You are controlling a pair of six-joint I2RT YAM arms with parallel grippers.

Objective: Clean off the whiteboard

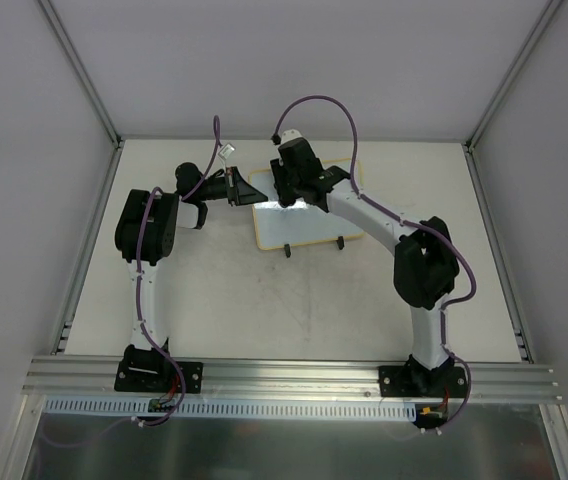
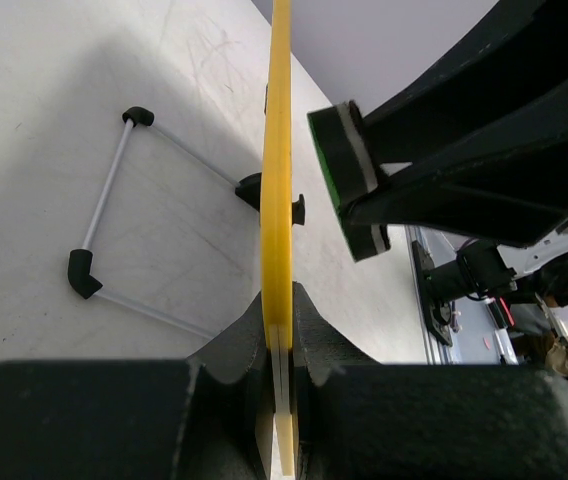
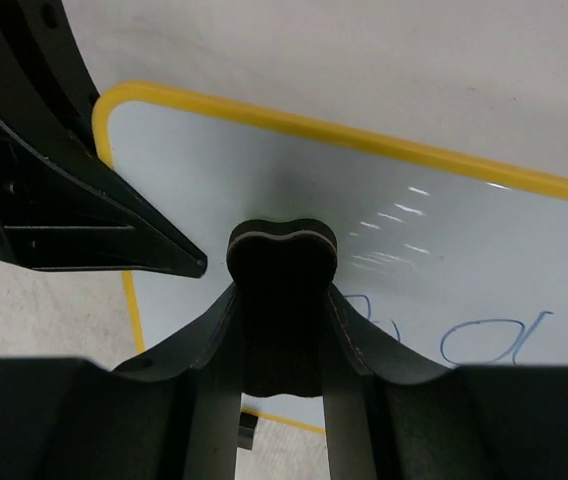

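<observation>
Across the far middle of the table point(image 1: 264, 310), the whiteboard point(image 1: 304, 225) is clamped by its left edge in the left end effector point(image 1: 246, 188), while the nearer right end effector point(image 1: 296, 195), closed on an eraser point(image 3: 282, 250), sits at its upper-left corner, blue scribbles point(image 3: 484, 340) lying rightward along its long axis.

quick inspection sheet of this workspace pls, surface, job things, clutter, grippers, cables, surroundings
surface: off-white tabletop, faint scuff marks
job's things: small glossy white whiteboard with yellow frame, standing on black feet; blue writing unerased; dark foam eraser block at its face, contact unclear
clutter: nothing seen
grippers: left gripper, fingers shut on the board's edge; right gripper shut on the eraser
cables: purple cables looping along both arms
surroundings: grey enclosure walls; aluminium rail at the near edge
</observation>
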